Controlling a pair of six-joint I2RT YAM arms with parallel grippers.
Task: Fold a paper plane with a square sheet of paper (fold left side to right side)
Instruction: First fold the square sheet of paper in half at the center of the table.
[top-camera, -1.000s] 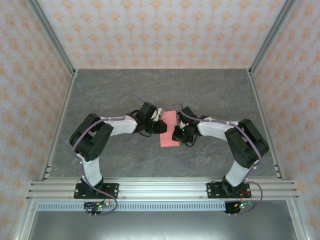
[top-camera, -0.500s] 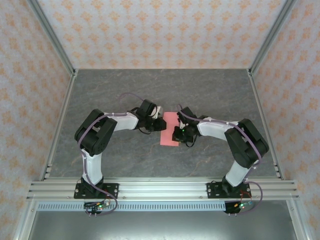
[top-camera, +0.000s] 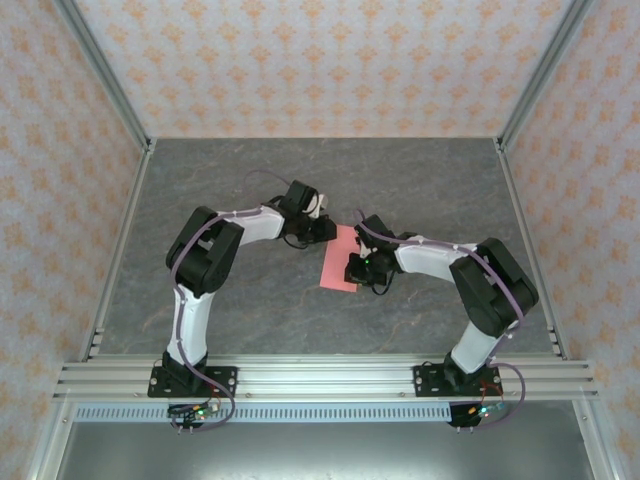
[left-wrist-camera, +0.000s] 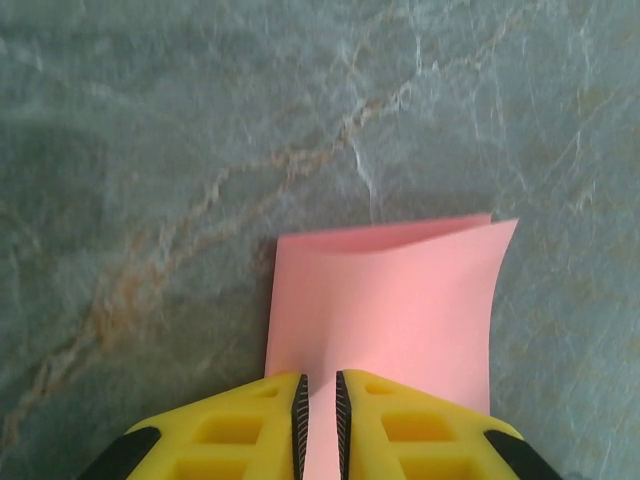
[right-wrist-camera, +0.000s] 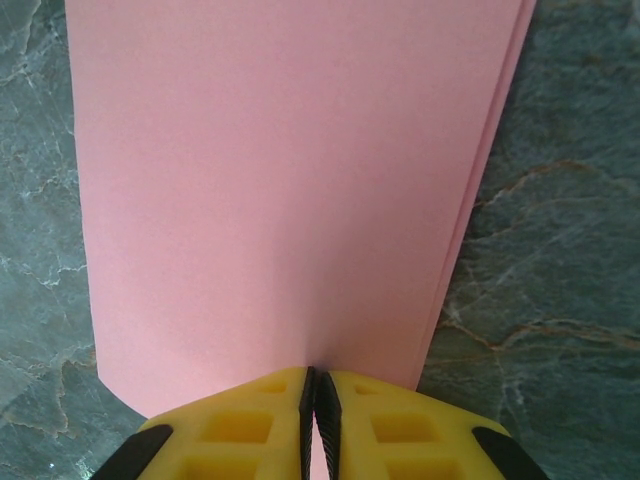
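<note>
Between right claw (right-wrist-camera: 316, 388) tips, pink paper (right-wrist-camera: 280, 180)

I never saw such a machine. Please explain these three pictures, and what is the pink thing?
Two robot arms stand at the near edge of a grey table. The wide picture comes from a camera above and behind them. The other two come from cameras on the wrists, so the yellow fingers at the bottom are each arm's own. The pink thing is a sheet of paper, folded double. The left gripper and the right gripper each press down on top of it.
</note>
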